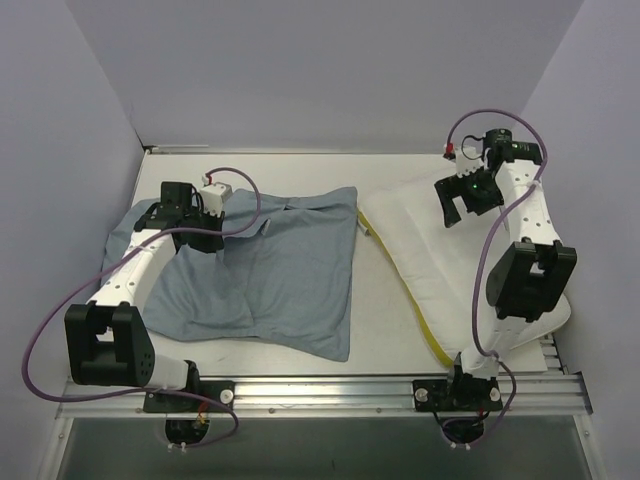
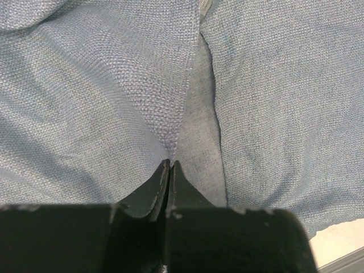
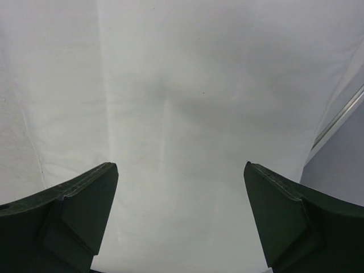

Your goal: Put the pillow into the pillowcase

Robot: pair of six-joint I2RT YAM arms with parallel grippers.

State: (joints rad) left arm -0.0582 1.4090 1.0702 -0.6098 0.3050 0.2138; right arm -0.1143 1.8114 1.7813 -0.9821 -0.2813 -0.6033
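On the left side of the top view, my left gripper (image 1: pixel 190 217) is at the upper left part of the pillowcase (image 1: pixel 280 285). The pillowcase is wrinkled and partly held up off the table, grey-blue side up. In the left wrist view the fingers (image 2: pixel 162 185) are pressed tight together, and a fold of cloth runs right up to their tips. It looks like they pinch a little bit of the cloth.

To the right, just beside the pillowcase, lies the pillow (image 1: pixel 440 270), with its yellow band (image 1: pixel 422 315) facing the case. My right gripper (image 1: pixel 467 196) hangs over the pillow's upper end. Its fingers are spread wide and hold nothing.

What could go wrong? The left pinch is thin, so the cloth may slip out when I lift higher. It may also grab both layers, and then the bag stays closed. The pillow is soft and fat, so the right fingers may squeeze only its cover and drop it.
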